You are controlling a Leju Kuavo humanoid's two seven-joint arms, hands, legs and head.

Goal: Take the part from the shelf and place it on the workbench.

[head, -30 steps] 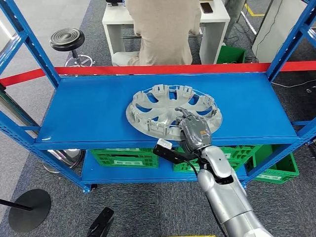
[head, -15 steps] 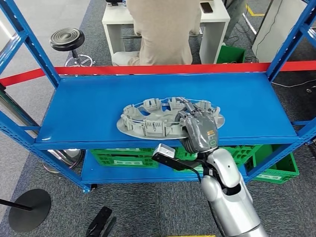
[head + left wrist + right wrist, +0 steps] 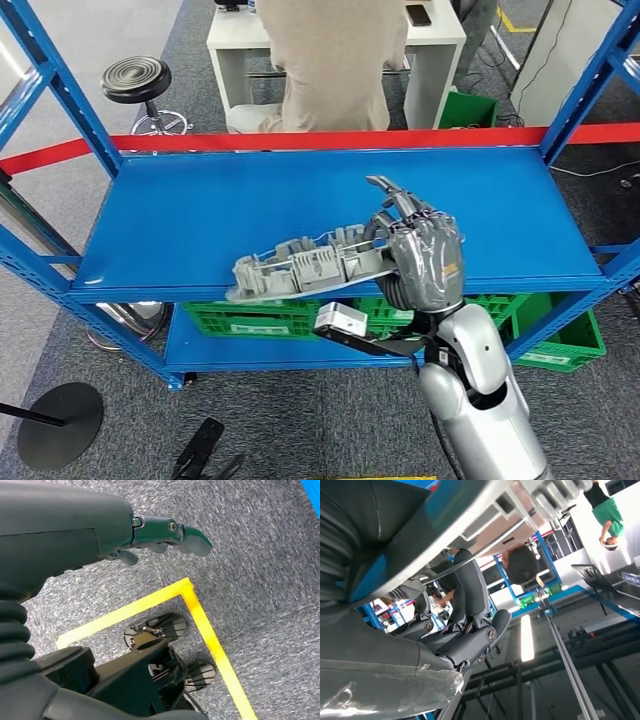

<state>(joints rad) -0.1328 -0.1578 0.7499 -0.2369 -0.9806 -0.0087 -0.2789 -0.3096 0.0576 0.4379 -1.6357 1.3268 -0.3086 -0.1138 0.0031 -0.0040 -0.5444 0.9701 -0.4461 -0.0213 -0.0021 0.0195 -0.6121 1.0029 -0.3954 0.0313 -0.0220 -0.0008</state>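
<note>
The part (image 3: 309, 268) was silver-grey, the shelf (image 3: 189, 215) bright blue with a red band (image 3: 226, 142) behind it. Green crates (image 3: 249, 320) sat below; yellow tape (image 3: 203, 625) lined the grey carpet (image 3: 264, 555).

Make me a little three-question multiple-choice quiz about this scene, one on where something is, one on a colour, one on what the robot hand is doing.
1. Where are the green crates?
A. on the top shelf board
B. on the lower shelf board
C. on the white table

2. What colour is the tape stretched along the back of the shelf?
A. red
B. yellow
C. white

3. What is the right robot hand doing?
A. hanging open
B. pressing on the stool
C. holding the silver wheel cover

Answers:
1 B: the crates sit under the top board, on the lower one.
2 A: a red band runs along the shelf's far edge.
3 C: its fingers grip the cover's rim, and the cover is tilted near the shelf's front edge.
</note>
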